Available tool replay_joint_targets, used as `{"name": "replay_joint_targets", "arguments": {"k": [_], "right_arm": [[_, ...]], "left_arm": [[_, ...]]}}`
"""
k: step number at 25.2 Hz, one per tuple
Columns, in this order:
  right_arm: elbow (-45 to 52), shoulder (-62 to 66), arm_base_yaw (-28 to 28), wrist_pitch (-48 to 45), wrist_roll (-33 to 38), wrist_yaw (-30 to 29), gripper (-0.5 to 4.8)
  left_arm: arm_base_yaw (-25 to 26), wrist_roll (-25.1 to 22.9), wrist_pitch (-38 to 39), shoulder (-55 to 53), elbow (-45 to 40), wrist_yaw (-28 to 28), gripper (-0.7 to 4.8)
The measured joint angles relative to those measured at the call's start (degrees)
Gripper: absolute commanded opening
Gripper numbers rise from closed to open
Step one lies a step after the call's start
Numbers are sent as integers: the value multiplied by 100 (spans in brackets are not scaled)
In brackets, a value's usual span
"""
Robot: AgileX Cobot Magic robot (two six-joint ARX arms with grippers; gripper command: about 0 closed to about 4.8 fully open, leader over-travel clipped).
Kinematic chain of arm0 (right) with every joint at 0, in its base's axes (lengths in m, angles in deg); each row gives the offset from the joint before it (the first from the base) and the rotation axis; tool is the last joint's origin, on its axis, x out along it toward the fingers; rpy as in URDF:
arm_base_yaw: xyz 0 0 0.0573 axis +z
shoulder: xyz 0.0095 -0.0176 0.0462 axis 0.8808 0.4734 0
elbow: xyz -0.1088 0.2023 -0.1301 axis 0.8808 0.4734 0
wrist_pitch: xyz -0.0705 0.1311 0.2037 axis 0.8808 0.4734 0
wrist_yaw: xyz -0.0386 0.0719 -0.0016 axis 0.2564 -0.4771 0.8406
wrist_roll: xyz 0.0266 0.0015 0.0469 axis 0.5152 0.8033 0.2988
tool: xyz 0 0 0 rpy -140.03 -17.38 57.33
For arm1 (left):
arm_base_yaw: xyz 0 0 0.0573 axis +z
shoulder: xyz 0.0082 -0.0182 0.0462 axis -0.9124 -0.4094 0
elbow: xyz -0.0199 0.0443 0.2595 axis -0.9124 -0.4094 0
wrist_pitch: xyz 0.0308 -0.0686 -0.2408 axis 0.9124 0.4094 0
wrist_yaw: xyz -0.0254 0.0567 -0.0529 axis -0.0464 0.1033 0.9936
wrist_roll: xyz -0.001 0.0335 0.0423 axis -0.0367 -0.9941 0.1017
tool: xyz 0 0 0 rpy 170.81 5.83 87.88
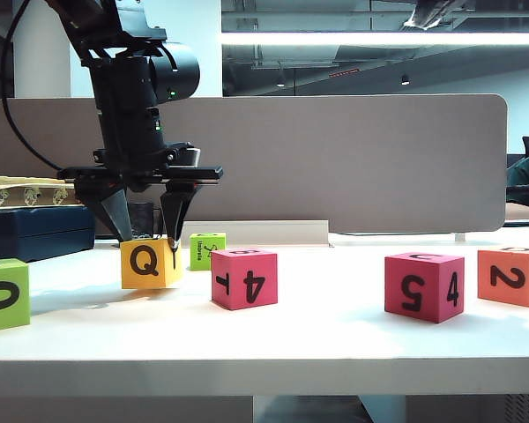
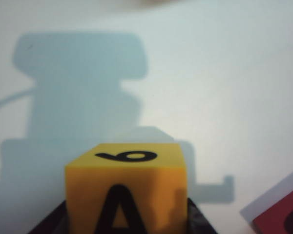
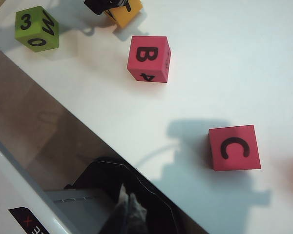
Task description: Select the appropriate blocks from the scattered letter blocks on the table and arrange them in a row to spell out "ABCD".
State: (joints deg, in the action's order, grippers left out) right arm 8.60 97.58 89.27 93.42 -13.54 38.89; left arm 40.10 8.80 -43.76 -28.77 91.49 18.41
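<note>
Left gripper (image 1: 150, 236) at far left of white flat-topped table (image 1: 335, 326), fingers straddling yellow foam cube (image 1: 150, 263) marked Q, 6 and A; cube is held just above the surface. Magenta foam cube with B (image 1: 243, 278) just right of it, magenta cube with C (image 1: 424, 285) further right, orange cube (image 1: 513, 275) at far right. Right gripper (image 3: 129, 209) above near edge, jaws pressed together, empty
</note>
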Motion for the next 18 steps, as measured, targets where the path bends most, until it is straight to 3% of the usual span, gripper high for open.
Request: {"name": "replay_joint_targets", "arguments": {"k": [6,8,15,18], "right_arm": [[0,0,0,81,0,0,-2],[0,0,0,101,0,0,-2],[0,0,0,144,0,0,-1],[0,0,0,144,0,0,-2]], "left_arm": [[2,0,2,-149,0,229,292],[0,-4,-2,-149,0,240,352],[4,-153,-20,-151,7,153,355],[4,-619,114,-173,168,-55,355]]}}
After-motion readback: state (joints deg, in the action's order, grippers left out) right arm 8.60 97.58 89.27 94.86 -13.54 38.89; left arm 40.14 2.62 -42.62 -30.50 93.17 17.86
